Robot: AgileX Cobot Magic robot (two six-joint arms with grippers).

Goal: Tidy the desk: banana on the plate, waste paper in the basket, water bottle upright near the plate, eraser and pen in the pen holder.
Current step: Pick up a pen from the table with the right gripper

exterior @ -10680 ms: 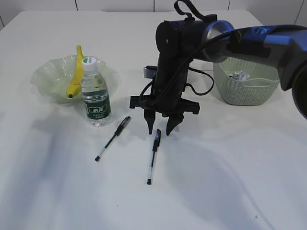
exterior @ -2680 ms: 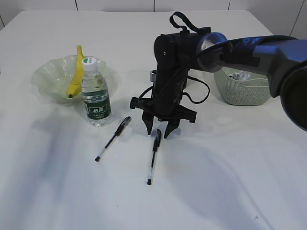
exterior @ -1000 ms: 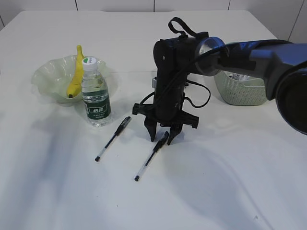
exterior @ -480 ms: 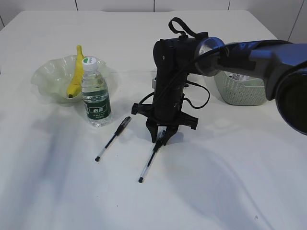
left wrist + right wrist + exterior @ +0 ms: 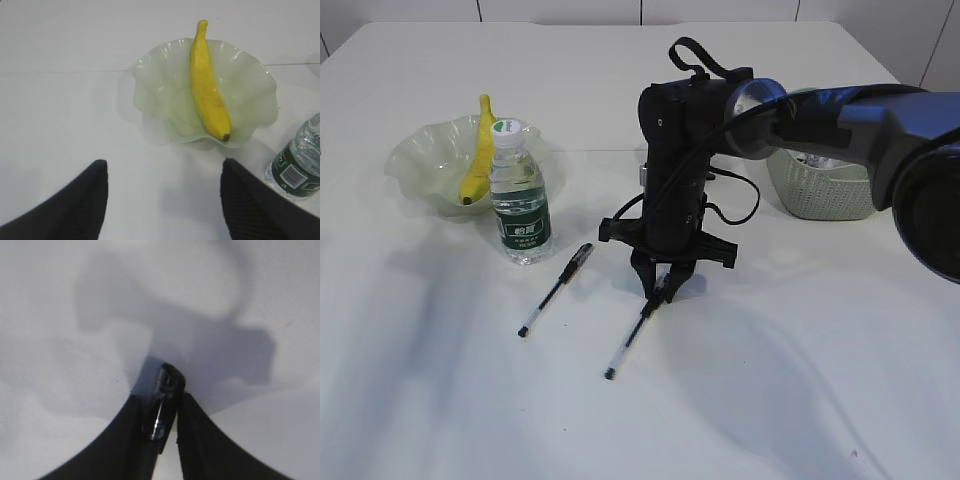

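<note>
I had the right pincer [image 5: 662, 290] pressed down on the capped end of one pen [image 5: 636, 330], its jaws pinching the cap in the right wrist view. The pen's long axis ran from the jaws down and left across the tabletop [image 5: 800, 380], tip toward me, so I judged a lift would leave the free end trailing low. A second pen [image 5: 556, 288] lay just left, near the water bottle [image 5: 520, 195]. The left pincer [image 5: 162, 200] hung spread near the plate [image 5: 250, 90] with its banana [image 5: 207, 92], well off from both pens.
</note>
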